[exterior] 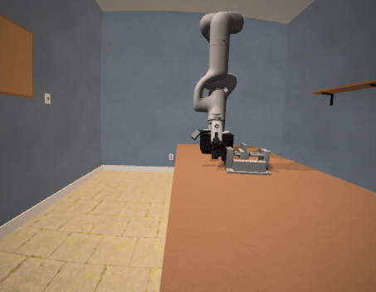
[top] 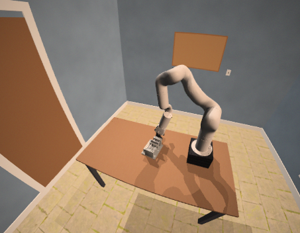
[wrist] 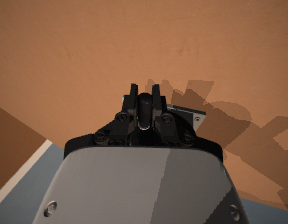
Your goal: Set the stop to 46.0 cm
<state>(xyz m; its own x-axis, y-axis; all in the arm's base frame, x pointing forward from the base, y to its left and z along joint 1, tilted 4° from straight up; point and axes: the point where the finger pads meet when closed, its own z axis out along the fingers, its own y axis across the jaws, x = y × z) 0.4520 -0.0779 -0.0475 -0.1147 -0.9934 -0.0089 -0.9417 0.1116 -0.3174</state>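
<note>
The grey stop fixture [top: 150,153] [exterior: 249,166] stands on the table; a corner of its base plate [wrist: 197,119] shows in the wrist view. Its stop looks to be the raised grey block [exterior: 243,152] between the end walls. No scale reading is legible. The black handwheel [wrist: 183,125] is on the fixture's side, mostly hidden behind my fingers. Its dark handle [wrist: 144,109] sticks out sideways between the two fingers. My gripper [top: 158,135] [exterior: 217,157] [wrist: 144,93] is shut on that handle, beside the fixture.
The brown table [top: 104,142] [exterior: 242,228] [wrist: 95,50] carries the fixture and the arm's black base block [top: 200,159]. A wall shelf [exterior: 346,87] is at the right in the exterior view. Arm shadows fall across the table beside the fixture.
</note>
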